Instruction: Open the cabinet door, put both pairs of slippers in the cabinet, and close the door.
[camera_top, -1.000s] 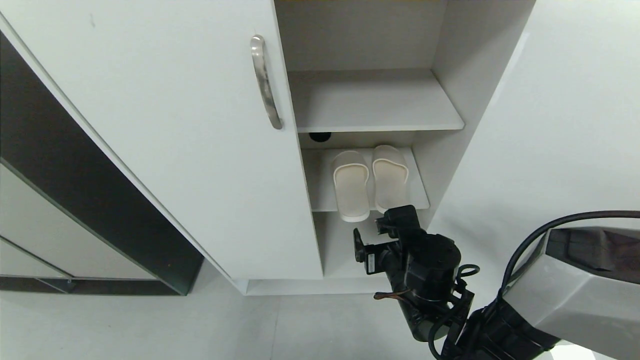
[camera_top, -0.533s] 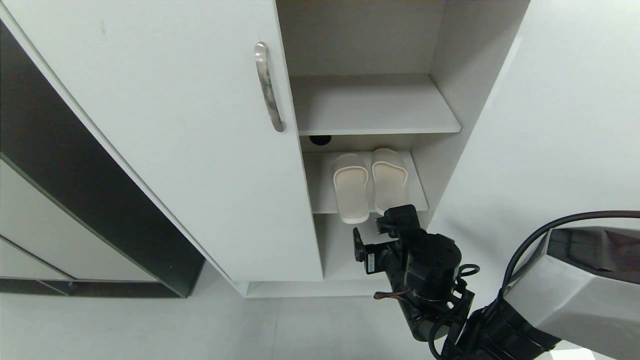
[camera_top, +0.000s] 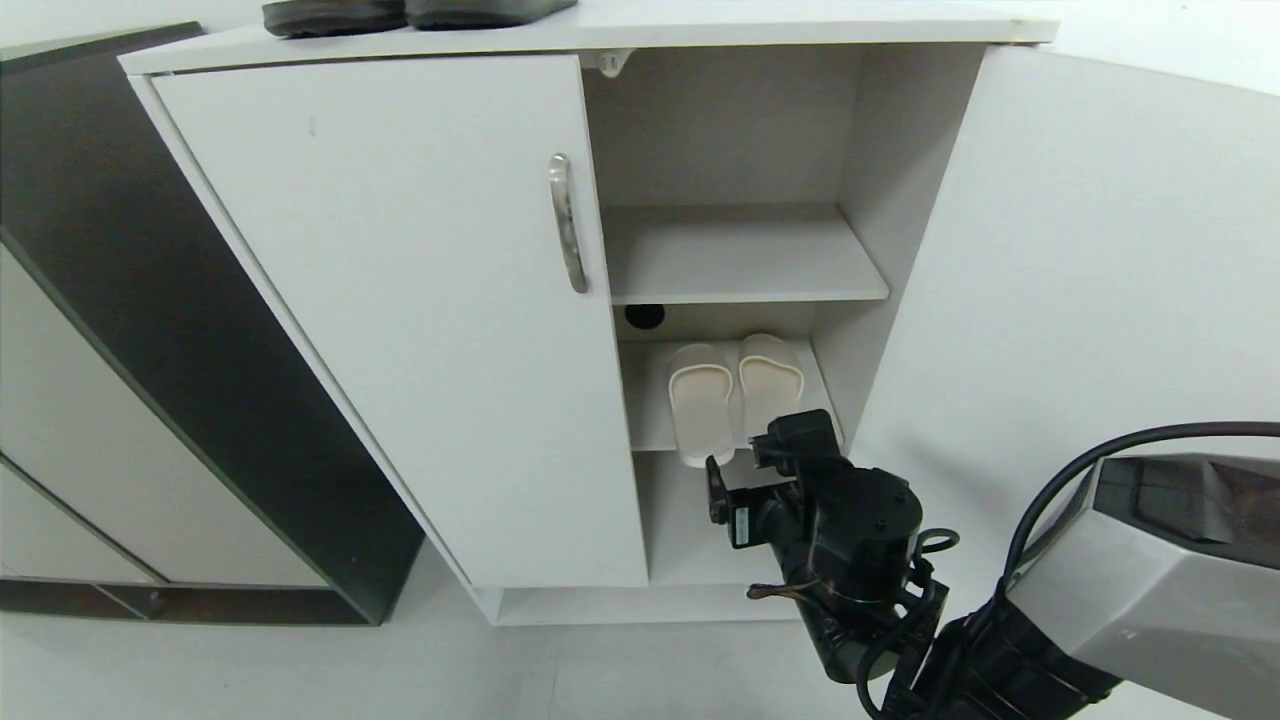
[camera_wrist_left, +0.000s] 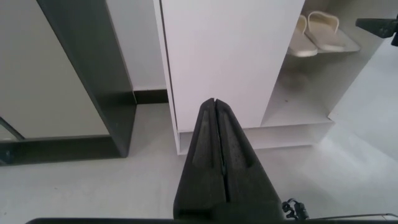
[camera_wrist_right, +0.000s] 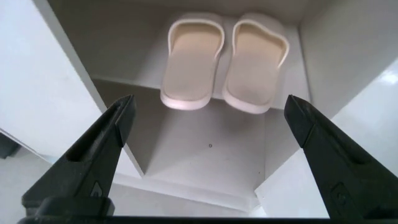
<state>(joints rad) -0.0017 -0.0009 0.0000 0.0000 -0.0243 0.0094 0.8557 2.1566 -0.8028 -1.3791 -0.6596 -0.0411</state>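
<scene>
A cream pair of slippers (camera_top: 735, 395) lies side by side on the cabinet's middle shelf (camera_top: 650, 420), heels at the front edge; the pair shows in the right wrist view (camera_wrist_right: 224, 62) and the left wrist view (camera_wrist_left: 320, 34). A dark pair of slippers (camera_top: 400, 14) rests on the cabinet top. My right gripper (camera_top: 755, 462) hangs open just in front of the cream pair, below the shelf edge, holding nothing (camera_wrist_right: 211, 149). My left gripper (camera_wrist_left: 214, 118) is shut and empty, low over the floor before the closed left door.
The cabinet's right door (camera_top: 1080, 250) stands swung wide open beside my right arm. The left door (camera_top: 400, 320) is closed, with a metal handle (camera_top: 568, 222). The upper shelf (camera_top: 740, 265) and bottom compartment (camera_top: 690, 540) are bare. A dark-framed panel (camera_top: 120, 300) stands left.
The head camera has moved, so the whole cabinet sits lower and smaller in the picture and its top with the dark slippers has come into view. The cream slippers and right gripper look unmoved.
</scene>
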